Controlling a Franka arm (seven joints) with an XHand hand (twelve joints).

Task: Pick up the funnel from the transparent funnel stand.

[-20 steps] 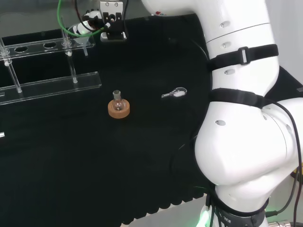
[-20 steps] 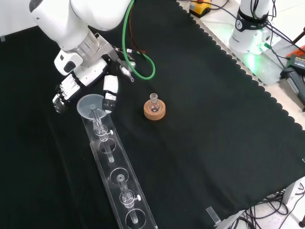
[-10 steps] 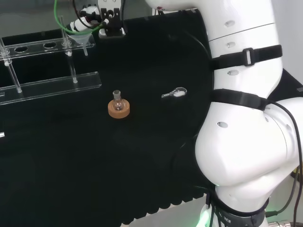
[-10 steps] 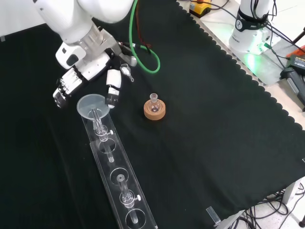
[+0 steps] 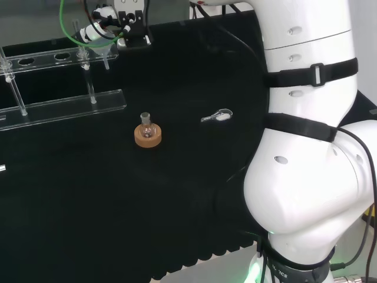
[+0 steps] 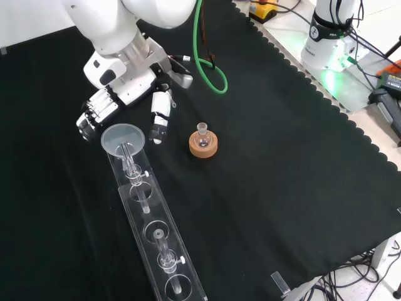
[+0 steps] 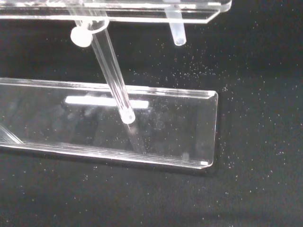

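Clear funnel seated at far end of stand in front view, not yet lifted; grasp and lift remaining, by judgement; just past funnel, hand straddling rim, not touching as far as visible; fingers to left, thumb to right, relaxed, holding nothing.
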